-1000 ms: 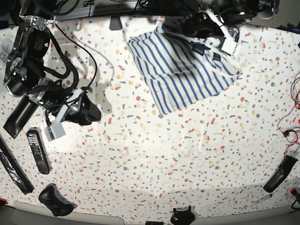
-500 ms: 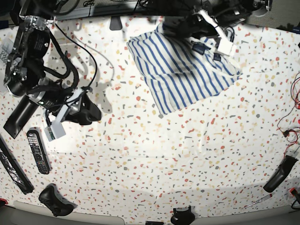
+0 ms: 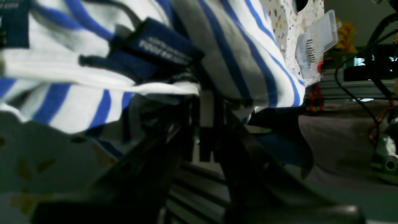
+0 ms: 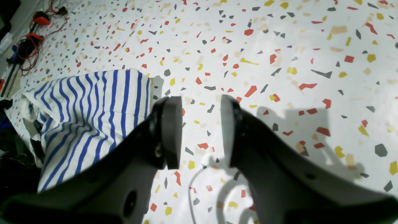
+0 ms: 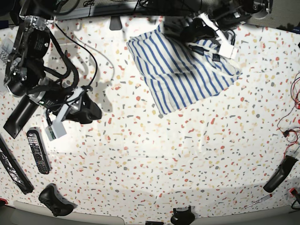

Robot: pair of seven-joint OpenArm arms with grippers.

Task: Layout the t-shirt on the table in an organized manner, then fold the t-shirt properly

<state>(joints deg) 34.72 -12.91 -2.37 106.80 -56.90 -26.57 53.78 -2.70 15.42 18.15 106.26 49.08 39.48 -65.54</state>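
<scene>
Robot lab or workshop: two mounted arms [image 5: 42,79], loose cables [image 5: 293,126], speckled worktable [image 5: 140,159].

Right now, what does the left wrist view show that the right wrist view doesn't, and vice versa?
Only left wrist: the shirt's navy label with light lettering, a clear plastic box, and the left gripper shut on the shirt cloth.

Only right wrist: the right gripper, open above the table, and a black cable bundle with orange-red connectors at upper left.

Both: the blue-striped white shirt and the speckled table.
</scene>
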